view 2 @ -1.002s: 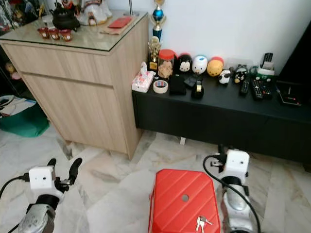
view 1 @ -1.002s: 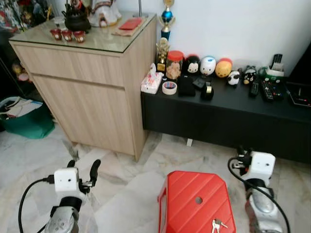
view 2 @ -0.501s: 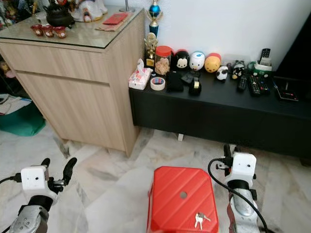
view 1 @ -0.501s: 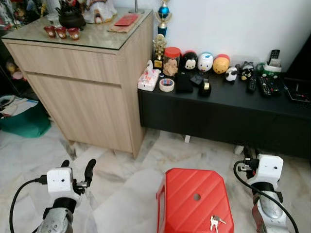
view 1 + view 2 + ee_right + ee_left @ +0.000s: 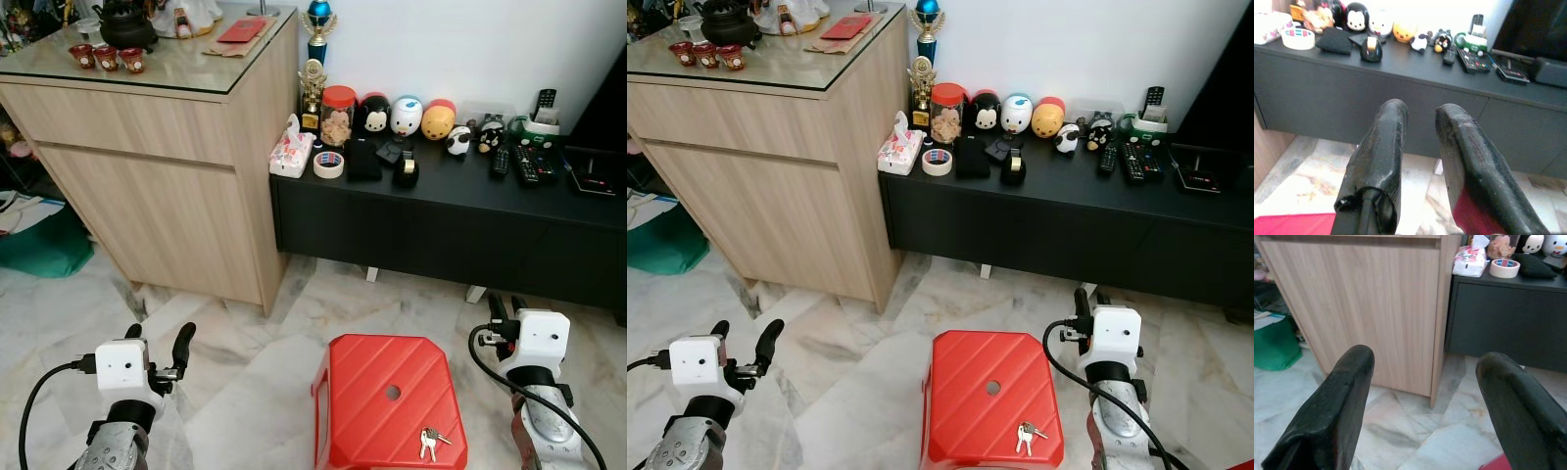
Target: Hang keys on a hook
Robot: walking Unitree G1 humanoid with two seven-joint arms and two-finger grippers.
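A small bunch of silver keys (image 5: 429,442) lies on the near right corner of a red plastic stool (image 5: 384,390) on the marble floor. My left gripper (image 5: 159,333) is held low to the left of the stool, open and empty; its wrist view looks between its fingers (image 5: 1347,396) at the wooden cabinet. My right gripper (image 5: 504,302) is raised just right of the stool, behind the keys. Its fingers (image 5: 1386,147) are close together with nothing between them, pointing at the black bench.
A light wooden cabinet (image 5: 167,166) with a glass top stands at the left. Beside it, a low black bench (image 5: 441,225) carries toys, a tape roll and remotes along the white wall. A green bag (image 5: 49,245) sits at far left.
The whole picture has shifted, so the camera has moved; more of the bench and floor shows. The keys stay on the stool and both grippers hold the same pose.
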